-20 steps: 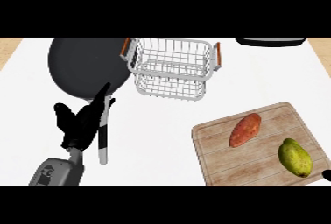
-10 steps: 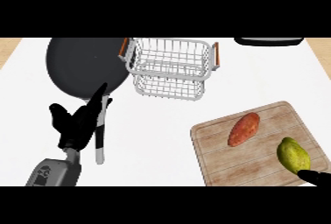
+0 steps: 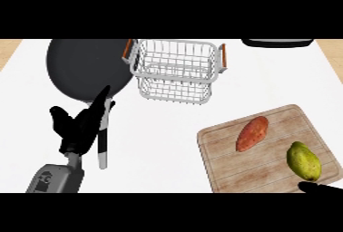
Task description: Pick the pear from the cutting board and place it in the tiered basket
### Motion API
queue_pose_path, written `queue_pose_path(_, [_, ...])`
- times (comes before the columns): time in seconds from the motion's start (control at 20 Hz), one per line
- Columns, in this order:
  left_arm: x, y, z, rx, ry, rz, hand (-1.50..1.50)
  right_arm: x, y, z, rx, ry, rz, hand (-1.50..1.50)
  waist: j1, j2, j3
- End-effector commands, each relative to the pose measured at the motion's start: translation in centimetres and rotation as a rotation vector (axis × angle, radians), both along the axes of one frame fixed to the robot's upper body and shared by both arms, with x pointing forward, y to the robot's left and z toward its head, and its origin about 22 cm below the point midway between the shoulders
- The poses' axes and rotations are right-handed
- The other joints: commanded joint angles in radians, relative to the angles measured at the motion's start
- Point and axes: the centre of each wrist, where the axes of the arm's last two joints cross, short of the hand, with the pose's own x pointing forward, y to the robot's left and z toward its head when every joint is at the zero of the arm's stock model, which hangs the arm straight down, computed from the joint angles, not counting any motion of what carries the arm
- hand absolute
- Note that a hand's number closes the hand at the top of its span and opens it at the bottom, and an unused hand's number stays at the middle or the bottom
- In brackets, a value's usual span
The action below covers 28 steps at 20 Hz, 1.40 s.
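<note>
A green pear (image 3: 303, 161) is seen lying on the wooden cutting board (image 3: 227, 170) near its right edge, beside an orange sweet potato (image 3: 252, 133). The white tiered basket (image 3: 176, 70) is set by the counter's far edge, next to a black frying pan (image 3: 84, 67). The left hand (image 3: 78, 128) is held open at lower left. Only a dark tip of the right hand (image 3: 323, 188) is seen, just below the pear.

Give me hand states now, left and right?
Left hand: open, fingers up, holding nothing.
Right hand: only a tip shows beside the pear; cannot tell.

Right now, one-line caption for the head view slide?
Right hand enters at the lower edge near the pear on the cutting board; left hand rests open; tiered basket waits beyond.
</note>
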Motion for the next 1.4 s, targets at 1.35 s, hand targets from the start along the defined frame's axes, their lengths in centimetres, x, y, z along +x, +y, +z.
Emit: queue_pose_path(1.35, [-1.0,-0.1,-0.5,-0.005,-0.011,-0.012,0.00,1.5,2.0,-10.3,0.085,0.033,-0.094,-1.50,0.000,0.000,0.001])
